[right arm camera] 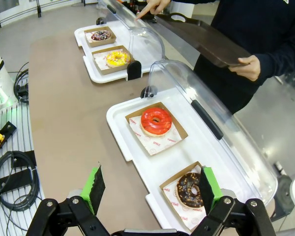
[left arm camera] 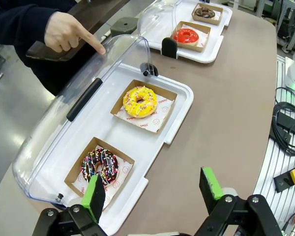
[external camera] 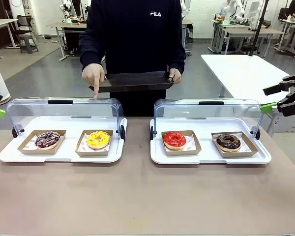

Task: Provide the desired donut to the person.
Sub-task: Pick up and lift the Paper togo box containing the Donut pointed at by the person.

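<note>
Glossy clear plastic lid (external camera: 64,110), cardboard trays (external camera: 94,142)

Bare table (external camera: 137,196) open on the robot's side, left clear lid (external camera: 64,112) and right clear lid (external camera: 206,113) raised, walling the far side, narrow gap between trays, person's pointing hand (external camera: 94,76) seemingly touching left lid.

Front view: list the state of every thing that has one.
Left case lid: open.
Right case lid: open.
Left claw: open, empty.
Right claw: open, empty.
Person's pointing hand: finger aimed at left lid.
Dark tray: held up, bare.
</note>
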`<move>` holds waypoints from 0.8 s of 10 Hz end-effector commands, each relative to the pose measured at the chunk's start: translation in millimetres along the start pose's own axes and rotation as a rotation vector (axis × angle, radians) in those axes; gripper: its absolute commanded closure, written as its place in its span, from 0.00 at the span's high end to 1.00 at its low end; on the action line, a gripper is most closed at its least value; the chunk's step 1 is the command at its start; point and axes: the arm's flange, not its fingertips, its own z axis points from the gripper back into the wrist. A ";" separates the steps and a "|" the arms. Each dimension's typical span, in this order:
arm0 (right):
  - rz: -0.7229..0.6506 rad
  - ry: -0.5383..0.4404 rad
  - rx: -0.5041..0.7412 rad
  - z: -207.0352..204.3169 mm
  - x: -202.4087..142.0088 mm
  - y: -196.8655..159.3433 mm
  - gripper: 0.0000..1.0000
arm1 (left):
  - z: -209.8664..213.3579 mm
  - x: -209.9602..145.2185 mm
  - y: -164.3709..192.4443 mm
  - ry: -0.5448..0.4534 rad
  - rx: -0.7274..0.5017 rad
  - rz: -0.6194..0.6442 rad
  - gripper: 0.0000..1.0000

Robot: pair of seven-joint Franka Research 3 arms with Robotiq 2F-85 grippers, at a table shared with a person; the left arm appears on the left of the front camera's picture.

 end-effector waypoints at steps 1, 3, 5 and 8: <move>-0.012 -0.016 0.007 -2.5 -0.2 -1.4 1.00 | -0.4 -0.4 0.5 -0.006 -0.007 0.005 1.00; -0.012 -0.016 0.007 -2.5 -0.2 -1.4 1.00 | -0.4 -0.4 0.5 -0.006 -0.007 0.005 1.00; -0.012 -0.016 0.007 -2.5 -0.2 -1.4 1.00 | -22.0 27.7 -4.6 0.046 -0.033 -0.121 1.00; -0.012 -0.016 0.007 -2.5 -0.2 -1.4 1.00 | -80.8 78.2 -30.7 0.239 -0.029 -0.334 1.00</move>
